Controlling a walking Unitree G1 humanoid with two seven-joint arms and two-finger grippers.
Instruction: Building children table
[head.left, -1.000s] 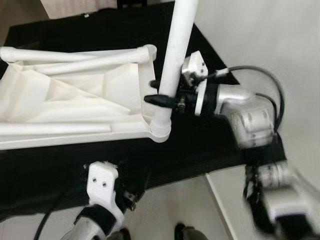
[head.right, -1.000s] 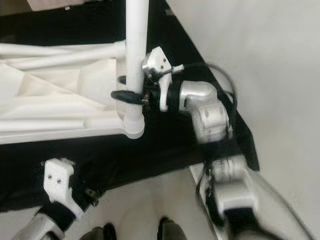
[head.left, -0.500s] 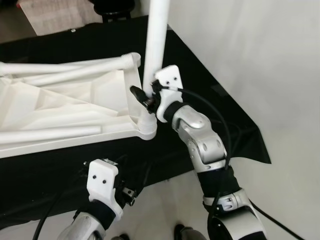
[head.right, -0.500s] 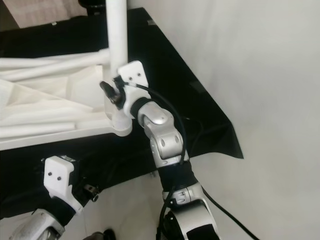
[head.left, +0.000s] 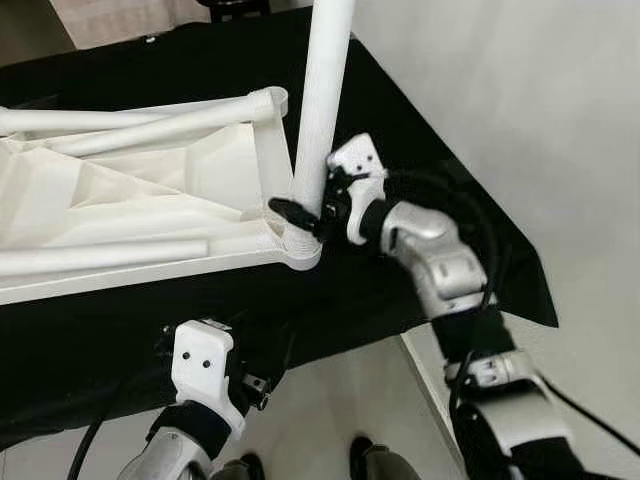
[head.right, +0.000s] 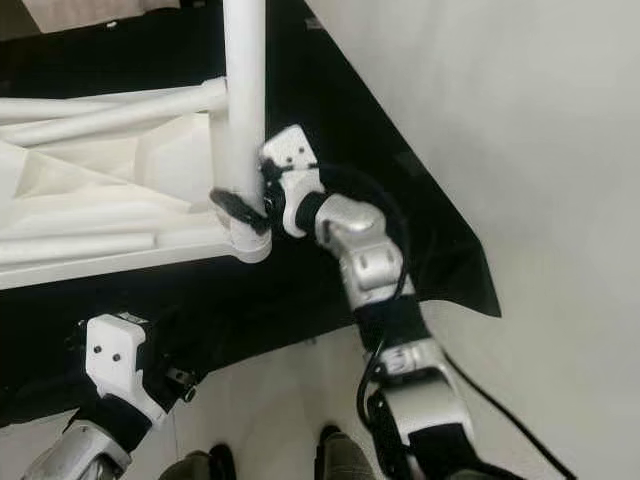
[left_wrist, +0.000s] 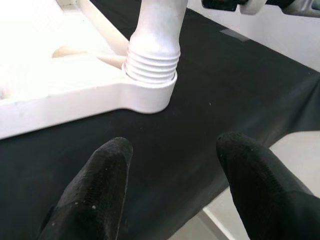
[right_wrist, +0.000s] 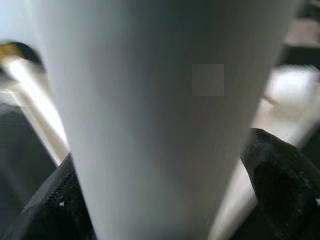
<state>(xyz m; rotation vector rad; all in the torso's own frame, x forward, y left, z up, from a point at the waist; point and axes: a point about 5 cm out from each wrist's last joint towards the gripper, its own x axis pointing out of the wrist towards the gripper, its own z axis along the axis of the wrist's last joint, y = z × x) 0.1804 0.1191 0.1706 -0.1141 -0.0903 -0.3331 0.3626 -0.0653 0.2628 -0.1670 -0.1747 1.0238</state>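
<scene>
A white children's table (head.left: 150, 200) lies upside down on a black cloth (head.left: 420, 130). One white table leg (head.left: 325, 100) stands upright in the near right corner socket, and its threaded base (left_wrist: 151, 62) sits in the socket. My right gripper (head.left: 300, 215) is shut on this leg just above the socket; a black finger (right_wrist: 285, 170) flanks the leg (right_wrist: 150, 120) on each side. My left gripper (left_wrist: 172, 150) is open, low at the front edge over the black cloth, a short way from the socket and holding nothing.
Three loose white legs (head.left: 160, 120) (head.left: 100, 258) lie on the table's underside. The black cloth ends at a corner (head.left: 530, 300) on the right, with pale floor beyond. My feet (head.left: 365, 460) stand close to the front edge.
The right arm has swung its elbow and turned its wrist around the upright leg while keeping hold low on it. The head view shifted. The left arm stayed put.
</scene>
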